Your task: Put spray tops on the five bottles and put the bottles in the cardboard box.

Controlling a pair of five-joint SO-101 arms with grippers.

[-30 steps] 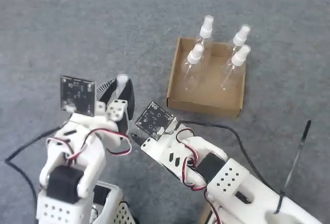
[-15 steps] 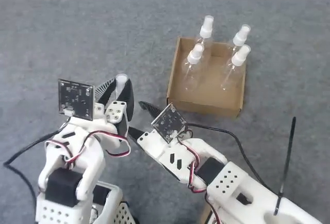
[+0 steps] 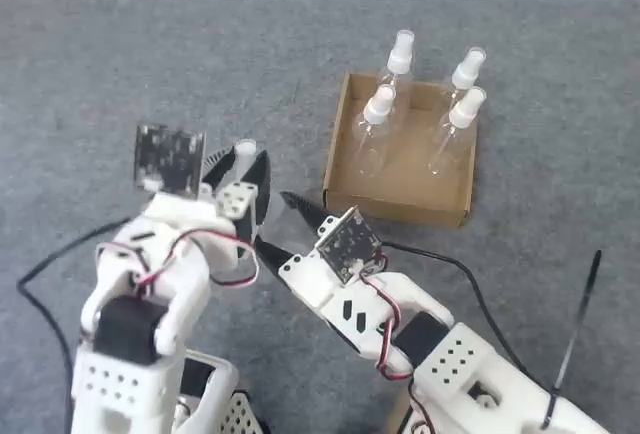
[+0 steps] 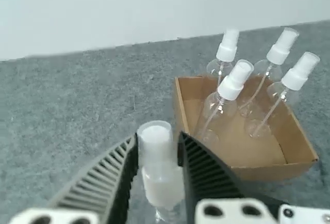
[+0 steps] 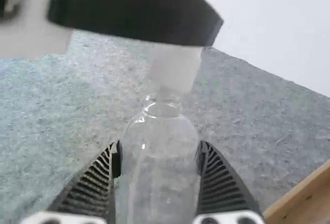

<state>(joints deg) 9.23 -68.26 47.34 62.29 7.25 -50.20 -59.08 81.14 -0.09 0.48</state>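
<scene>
Right hand, gripping bottle, advanced under spray top clamped in left hand, near cardboard box.

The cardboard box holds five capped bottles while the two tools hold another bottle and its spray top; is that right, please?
Not quite: the high view shows four capped bottles in the cardboard box, not five. The right tool does hold another bottle, the left tool its spray top.

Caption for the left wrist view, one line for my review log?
Left hand grips a spray top; beyond it, four topped bottles stand in the box.
</scene>
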